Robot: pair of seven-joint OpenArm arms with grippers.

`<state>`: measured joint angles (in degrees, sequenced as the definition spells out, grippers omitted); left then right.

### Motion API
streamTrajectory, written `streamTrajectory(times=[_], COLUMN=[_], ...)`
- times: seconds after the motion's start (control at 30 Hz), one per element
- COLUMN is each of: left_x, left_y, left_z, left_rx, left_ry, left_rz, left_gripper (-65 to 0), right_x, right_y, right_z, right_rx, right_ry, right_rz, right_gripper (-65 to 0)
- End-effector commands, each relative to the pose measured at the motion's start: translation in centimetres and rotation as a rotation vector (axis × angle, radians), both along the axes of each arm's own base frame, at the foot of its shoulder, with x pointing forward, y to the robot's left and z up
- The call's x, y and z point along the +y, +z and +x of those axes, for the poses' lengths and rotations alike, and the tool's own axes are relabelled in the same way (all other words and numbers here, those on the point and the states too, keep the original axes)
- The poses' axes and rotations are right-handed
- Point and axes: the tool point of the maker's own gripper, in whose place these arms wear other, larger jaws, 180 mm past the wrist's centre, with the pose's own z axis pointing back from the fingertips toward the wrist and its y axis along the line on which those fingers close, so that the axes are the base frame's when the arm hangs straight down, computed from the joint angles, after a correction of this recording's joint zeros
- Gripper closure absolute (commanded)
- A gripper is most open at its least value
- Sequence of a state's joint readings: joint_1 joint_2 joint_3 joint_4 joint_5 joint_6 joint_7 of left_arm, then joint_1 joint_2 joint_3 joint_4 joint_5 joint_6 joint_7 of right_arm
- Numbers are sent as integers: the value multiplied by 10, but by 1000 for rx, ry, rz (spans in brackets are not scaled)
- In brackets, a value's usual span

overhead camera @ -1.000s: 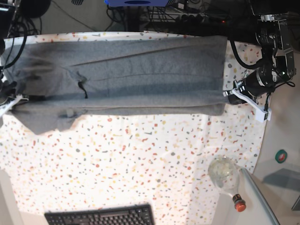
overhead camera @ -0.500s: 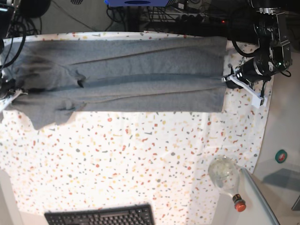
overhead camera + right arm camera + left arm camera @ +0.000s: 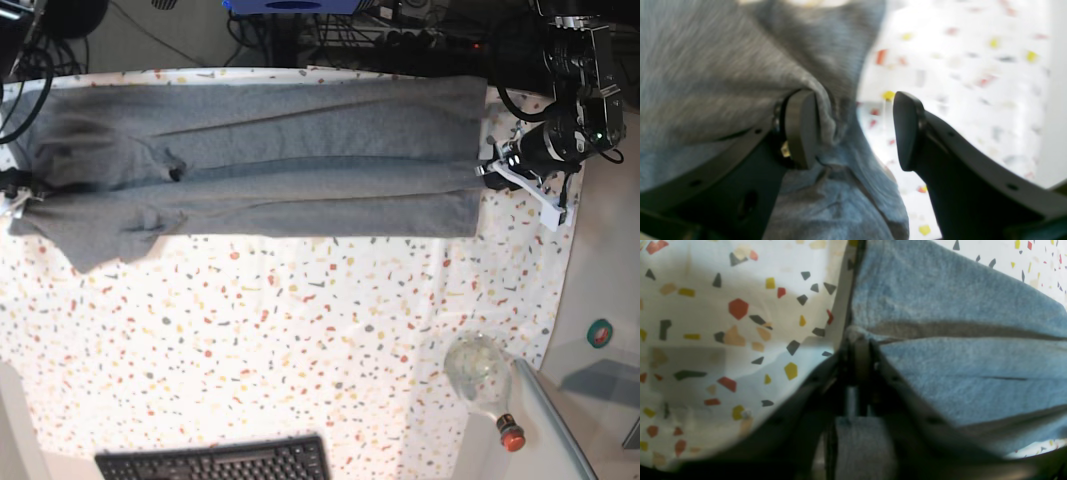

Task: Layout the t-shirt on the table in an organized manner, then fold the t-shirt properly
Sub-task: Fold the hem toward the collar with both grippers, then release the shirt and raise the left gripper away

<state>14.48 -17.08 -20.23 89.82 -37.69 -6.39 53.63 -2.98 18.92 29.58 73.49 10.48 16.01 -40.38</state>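
The heather-grey t-shirt lies as a long folded band across the far part of the speckled table. My left gripper is at the band's right end. In the left wrist view its tips sit close together at the t-shirt's edge, and the grip is unclear. My right gripper is at the band's left end. In the right wrist view it stands open; the t-shirt drapes against one pad, and bare table shows in the gap.
A clear glass bottle with a red cap lies near the front right corner. A black keyboard sits at the front edge. Cables run behind the table. A small green round object sits off the right edge.
Both grippers carried the t-shirt's near edge toward the back, and the band now lies flatter and narrower. The right gripper's jaws have opened.
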Motion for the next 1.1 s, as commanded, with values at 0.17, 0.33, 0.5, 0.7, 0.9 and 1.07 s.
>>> streamTrajectory(times=[0.17,0.33,0.5,0.7,0.9,1.07], left_x=[44,84,121,156,167,170], left_y=[24,45,55,80,67,50], left_z=[6,-10,-33,-56,-80,-100], left_rx=[-83,-137,-144,-211,-163,-101], left_ry=[123,258,361,338,365,387], left_rz=[34,73,119,198,194,177], left_gripper=[-574,-594,-594,-561,-221,0], right_x=[19,18,21,60,62,59], right_y=[53,55,47,43,9,-21], right_z=[41,46,34,89,138,143], right_rx=[-166,-77,-107,-157,-101,-84], right_ry=[92,-19,-104,120,92,23], right_rz=[-68,-30,14,3,134,207], right_gripper=[-341,-339,-341,-342,-342,-342])
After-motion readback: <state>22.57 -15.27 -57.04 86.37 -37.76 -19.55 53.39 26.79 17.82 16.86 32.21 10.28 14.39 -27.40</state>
